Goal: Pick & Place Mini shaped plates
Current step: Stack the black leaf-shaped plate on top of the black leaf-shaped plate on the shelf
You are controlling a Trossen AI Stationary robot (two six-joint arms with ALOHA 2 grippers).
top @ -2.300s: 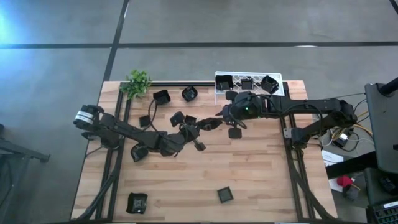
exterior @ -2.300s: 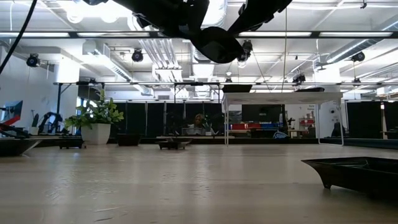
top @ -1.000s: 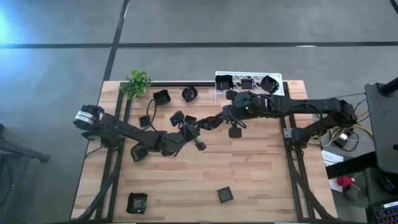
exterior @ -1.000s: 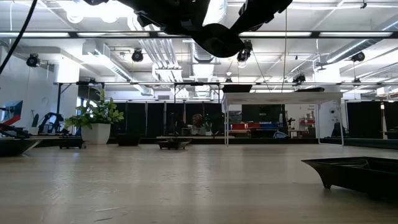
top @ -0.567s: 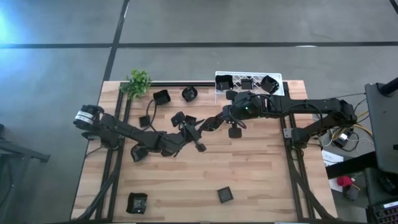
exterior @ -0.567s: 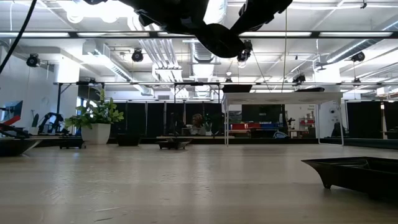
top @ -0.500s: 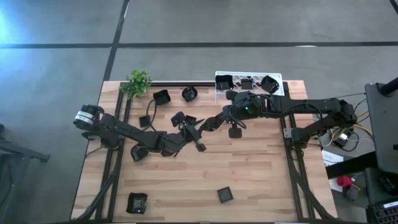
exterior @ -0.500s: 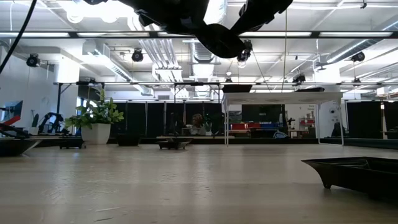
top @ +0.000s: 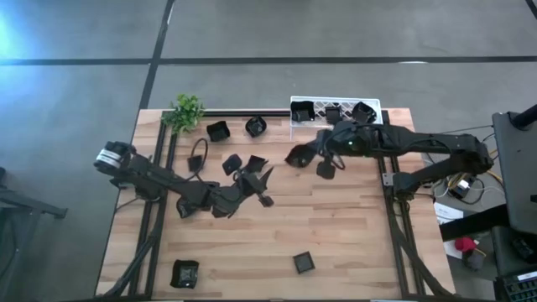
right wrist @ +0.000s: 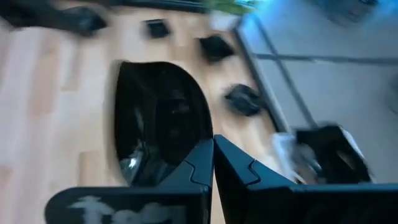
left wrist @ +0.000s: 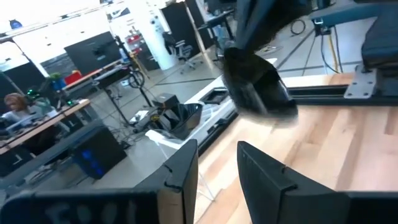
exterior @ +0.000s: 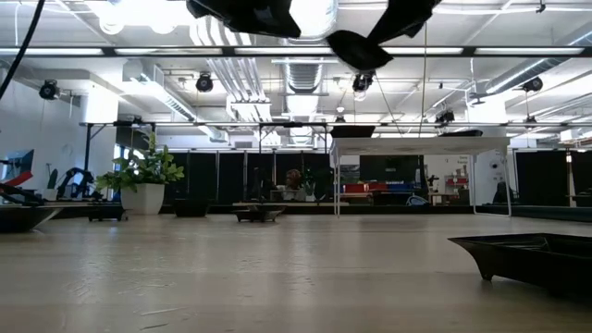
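Observation:
A dark, rounded mini plate (right wrist: 155,124) hangs above the table's middle (top: 295,156), with my right gripper (right wrist: 213,144) shut on it. In the low view the plate (exterior: 359,46) shows high in the air. My left gripper (top: 266,186) stands open a little to the plate's left, level, with nothing between its fingers (left wrist: 186,168). The left wrist view shows the plate (left wrist: 255,84) ahead of those fingers. Other dark plates lie loose on the wood, two of them at the far side (top: 217,130) (top: 256,126). My right gripper pinches the plate's rim (right wrist: 200,144) between its two fingers. The fingers come slanting down from the table's right side. The plate juts out beyond them toward the left, tilted and lifted clear of the table.
A white lattice rack (top: 375,105) at the far edge holds three dark plates. A small green plant (top: 185,111) stands at the far left. More plates lie near the front edge (top: 304,262) (top: 185,273) and left of centre (top: 231,164). Black rails run along both table sides.
My left gripper has opened, let go of the plate and hardly moved. My right gripper, still shut on the plate, has carried it up and toward the right and far edge, rolling its wrist so the plate tilts.

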